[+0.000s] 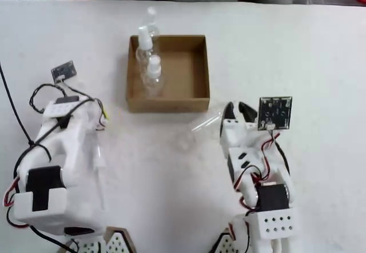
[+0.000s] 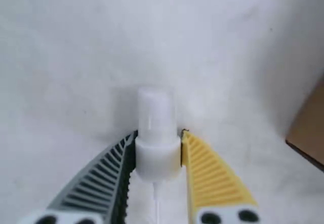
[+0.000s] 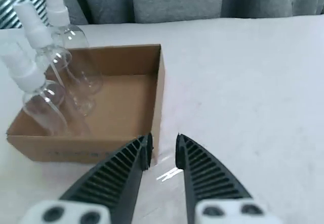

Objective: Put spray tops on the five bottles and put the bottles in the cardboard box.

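— What does the left gripper (image 2: 158,134) hold?

— A white spray top (image 2: 156,114). The grey jaw and the yellow jaw press on its collar from either side. The cap stands clear beyond them. The thin dip tube (image 2: 156,204) runs back between the jaws and is cut off at the picture's edge. Under it lies white table (image 2: 76,42).

— And from the high view?

— That arm sits at 8 o'clock on the table, and its body hides the fingers. The spray top and tube are a pale streak along its 3 o'clock side, hard to make out.

— The right gripper (image 3: 163,148)?

— Its black jaws stand a narrow gap apart, with nothing clearly between them. A bright glint (image 3: 169,174) lies on the table under the gap, and what it is cannot be told. From above, a faint clear shape (image 1: 206,121) lies just at the gripper's 9 o'clock, too transparent to name.

— The cardboard box (image 1: 168,103)?

— It sits at the table's 12 o'clock, open-topped. Three clear bottles (image 3: 43,100), tops fitted, stand along its 9 o'clock wall. The farthest one's base blurs into the rear wall.
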`<state>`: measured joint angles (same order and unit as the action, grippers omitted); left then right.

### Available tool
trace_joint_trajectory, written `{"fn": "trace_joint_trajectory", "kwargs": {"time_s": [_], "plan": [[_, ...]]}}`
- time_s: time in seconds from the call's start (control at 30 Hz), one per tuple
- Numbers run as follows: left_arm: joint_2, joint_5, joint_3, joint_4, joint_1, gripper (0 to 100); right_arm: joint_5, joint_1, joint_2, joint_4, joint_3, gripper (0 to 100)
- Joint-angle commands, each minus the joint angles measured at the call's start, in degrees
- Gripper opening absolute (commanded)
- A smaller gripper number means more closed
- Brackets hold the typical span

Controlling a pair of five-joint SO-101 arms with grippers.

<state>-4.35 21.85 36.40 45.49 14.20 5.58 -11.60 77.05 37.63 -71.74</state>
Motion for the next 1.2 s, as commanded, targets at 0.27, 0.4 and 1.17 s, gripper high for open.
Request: {"fn": "trace_joint_trajectory", "kwargs": {"time_s": [0.27, 0.4, 1.17], "plan": [[1.5, -0.7, -2.3, -1.3, 0.7, 3, 7.7, -7.9, -24.6, 5.8, 14.4, 6.7], [1.5, -0.7, -1.1, -3.2, 0.6, 3, 10.2, -10.4, -30.5, 6.1, 15.2, 6.7], [1.5, -0.7, -0.9, -3.3, 0.4, 3, 20.7, -12.9, -36.7, 1.0, 14.1, 18.3]]}}
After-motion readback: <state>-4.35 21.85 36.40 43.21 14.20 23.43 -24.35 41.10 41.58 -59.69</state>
